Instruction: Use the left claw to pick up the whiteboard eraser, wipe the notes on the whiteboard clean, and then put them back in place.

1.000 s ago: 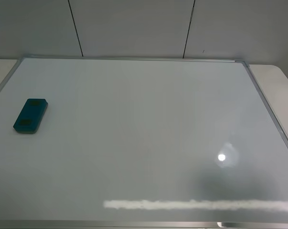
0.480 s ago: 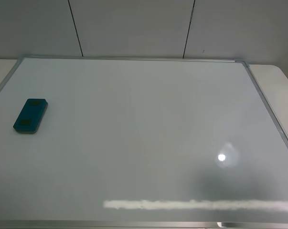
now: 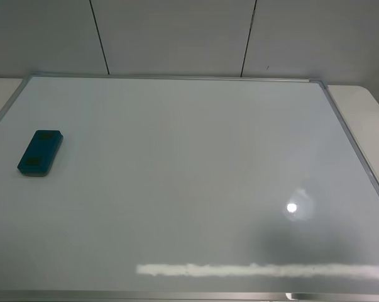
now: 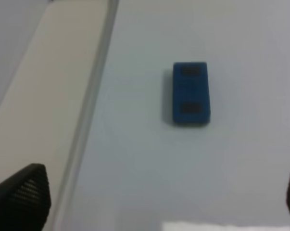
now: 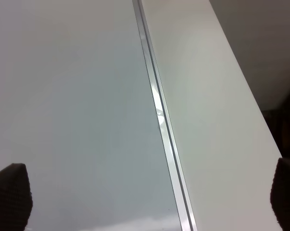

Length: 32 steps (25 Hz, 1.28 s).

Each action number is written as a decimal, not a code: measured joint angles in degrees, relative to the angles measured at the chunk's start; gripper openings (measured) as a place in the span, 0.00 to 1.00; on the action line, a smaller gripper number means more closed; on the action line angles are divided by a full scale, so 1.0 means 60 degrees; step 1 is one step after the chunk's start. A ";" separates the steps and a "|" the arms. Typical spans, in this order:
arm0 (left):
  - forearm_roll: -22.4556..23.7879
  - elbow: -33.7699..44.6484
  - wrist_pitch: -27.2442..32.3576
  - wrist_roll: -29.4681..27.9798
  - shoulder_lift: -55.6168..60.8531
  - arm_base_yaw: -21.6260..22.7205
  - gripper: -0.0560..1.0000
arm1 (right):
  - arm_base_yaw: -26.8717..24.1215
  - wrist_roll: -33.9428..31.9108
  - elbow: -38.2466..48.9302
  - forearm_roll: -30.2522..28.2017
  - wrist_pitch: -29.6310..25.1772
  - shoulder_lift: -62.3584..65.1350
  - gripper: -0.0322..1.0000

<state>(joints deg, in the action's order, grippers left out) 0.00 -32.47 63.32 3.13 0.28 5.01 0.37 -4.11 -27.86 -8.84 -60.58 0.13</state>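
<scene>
Left gripper (image 4: 149, 192) fingertips barely visible, spread wide, whiteboard eraser (image 4: 191, 94) blurred.

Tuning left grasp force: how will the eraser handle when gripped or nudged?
The whiteboard eraser looks like a low, flat block, so it is unlikely to tip or roll. The whiteboard is glossy, so a nudge probably slides it. It seems small and likely light.

The whiteboard (image 3: 195, 163) is super glossy and smooth, throwing back lamp glare, with a thin brushed-metal frame (image 5: 160, 120). The eraser (image 3: 40, 152) looks like matt plastic. The left gripper's fingertips (image 4: 24, 195) have ribbed black pads.
</scene>
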 joint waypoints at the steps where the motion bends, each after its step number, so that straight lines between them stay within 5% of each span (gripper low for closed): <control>1: -0.0154 0.0208 -0.0198 0.0000 0.0000 0.0000 0.99 | 0.0000 0.0000 0.0000 0.0000 0.0000 0.0000 0.99; 6: -0.0565 0.0541 -0.0393 -0.0064 0.0000 0.0000 0.99 | 0.0000 0.0000 0.0000 0.0000 0.0000 0.0000 0.99; 32: -0.0312 0.0541 -0.0454 -0.0522 0.0000 0.0000 0.99 | 0.0000 0.0000 0.0000 0.0000 0.0000 0.0000 0.99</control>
<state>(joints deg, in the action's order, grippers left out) -1.87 -29.22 60.60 0.00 0.28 5.01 0.37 -4.11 -27.86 -8.84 -60.58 0.13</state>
